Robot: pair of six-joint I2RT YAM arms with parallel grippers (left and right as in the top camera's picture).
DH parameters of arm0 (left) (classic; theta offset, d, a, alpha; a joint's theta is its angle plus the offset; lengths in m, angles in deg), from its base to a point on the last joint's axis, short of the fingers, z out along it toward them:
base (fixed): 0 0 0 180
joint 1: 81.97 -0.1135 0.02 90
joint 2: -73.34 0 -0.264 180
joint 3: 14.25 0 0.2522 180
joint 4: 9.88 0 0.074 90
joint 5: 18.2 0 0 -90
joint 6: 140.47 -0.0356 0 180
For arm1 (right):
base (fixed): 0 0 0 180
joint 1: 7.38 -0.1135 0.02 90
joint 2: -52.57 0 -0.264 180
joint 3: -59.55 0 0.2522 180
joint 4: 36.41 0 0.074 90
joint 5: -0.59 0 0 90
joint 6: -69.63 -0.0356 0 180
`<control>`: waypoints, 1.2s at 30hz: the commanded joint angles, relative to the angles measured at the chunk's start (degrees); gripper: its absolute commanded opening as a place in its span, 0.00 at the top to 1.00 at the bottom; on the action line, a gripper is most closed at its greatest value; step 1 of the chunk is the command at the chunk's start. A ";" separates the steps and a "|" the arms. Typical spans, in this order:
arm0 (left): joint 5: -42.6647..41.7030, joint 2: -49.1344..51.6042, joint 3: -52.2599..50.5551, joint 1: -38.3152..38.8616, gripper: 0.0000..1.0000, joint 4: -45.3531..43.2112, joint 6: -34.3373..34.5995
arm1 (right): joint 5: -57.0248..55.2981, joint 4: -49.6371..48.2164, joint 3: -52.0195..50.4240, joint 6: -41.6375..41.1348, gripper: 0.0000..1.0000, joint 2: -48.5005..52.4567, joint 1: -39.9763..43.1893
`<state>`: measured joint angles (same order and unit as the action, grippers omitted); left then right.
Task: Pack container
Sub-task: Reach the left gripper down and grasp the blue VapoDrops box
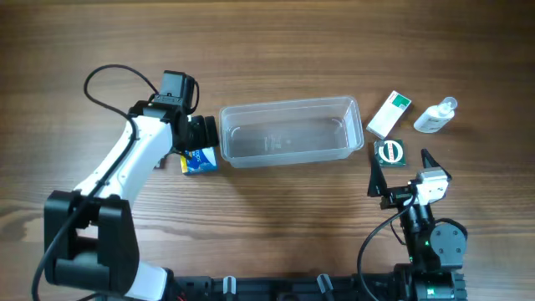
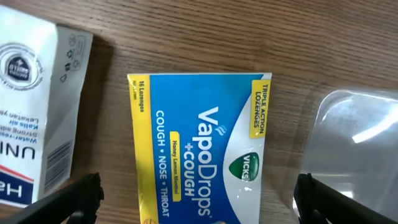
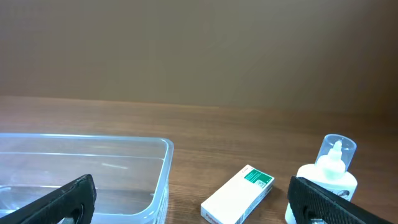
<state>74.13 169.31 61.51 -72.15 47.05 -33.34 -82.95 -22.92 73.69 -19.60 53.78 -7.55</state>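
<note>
**Empty clear rectangular plastic container (image 1: 284, 106) lies flat near the middle of the wooden tabletop (image 1: 292, 50), nothing packed yet.**
It looks light, thin-walled and smooth, so it would likely flex if squeezed and skid if nudged; the rim close to a rounded corner seems the stiffest place to pinch. Just off its short end toward the left edge, the left hand (image 1: 201, 138) hovers, fingers spread wide either side of a blue-and-yellow cardboard lozenge box (image 2: 199, 149), gripping nothing. Toward the right edge lie a white-and-green cardboard box (image 1: 389, 114) and a small white plastic bottle (image 1: 435, 117). The right hand (image 1: 401, 171), nearer the front edge, is open and empty.
</note>
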 commanded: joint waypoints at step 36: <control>1.22 2.64 -6.67 0.17 0.00 -9.53 3.28 | 0.70 -0.24 -0.09 0.57 0.00 -0.31 0.20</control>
<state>74.57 170.64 55.32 -72.15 38.07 -31.01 -82.95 -22.92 73.69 -19.60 53.78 -7.55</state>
